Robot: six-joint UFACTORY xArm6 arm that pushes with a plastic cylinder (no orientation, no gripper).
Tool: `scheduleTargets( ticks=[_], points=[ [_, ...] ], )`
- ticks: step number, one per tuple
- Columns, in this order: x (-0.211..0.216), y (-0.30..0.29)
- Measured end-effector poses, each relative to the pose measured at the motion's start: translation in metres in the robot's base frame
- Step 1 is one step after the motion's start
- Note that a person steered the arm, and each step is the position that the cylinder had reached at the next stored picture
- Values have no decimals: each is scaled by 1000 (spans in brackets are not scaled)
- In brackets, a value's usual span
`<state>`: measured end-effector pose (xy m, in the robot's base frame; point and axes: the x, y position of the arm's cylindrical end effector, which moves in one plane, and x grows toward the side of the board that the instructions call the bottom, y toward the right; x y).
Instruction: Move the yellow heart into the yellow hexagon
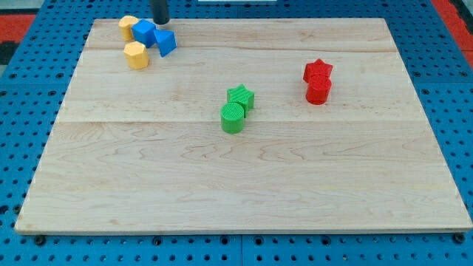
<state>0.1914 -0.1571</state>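
Observation:
My tip [161, 23] is at the view's top left, at the board's far edge, just right of and above a cluster of blocks. A yellow block [128, 27], which looks like the heart, lies at the cluster's left, touching a blue block [144, 32]. The yellow hexagon [136, 55] sits just below them, a small gap from the heart. A second blue block [166, 43], wedge-like, lies directly below my tip and touches the first blue one. The blue block stands between my tip and the heart.
A green star [241, 96] and a green cylinder [232, 118] touch near the board's middle. A red star [318, 71] and a red rounded block [318, 90] touch at the right. The wooden board [236, 185] lies on a blue pegboard.

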Motion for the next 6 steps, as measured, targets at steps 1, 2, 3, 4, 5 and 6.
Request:
scheduleTargets(
  ticks=[1, 2, 3, 4, 5, 6],
  points=[
    [0, -9],
    [9, -45],
    [5, -107],
    [14, -122],
    [51, -72],
    [104, -71]
  ],
)
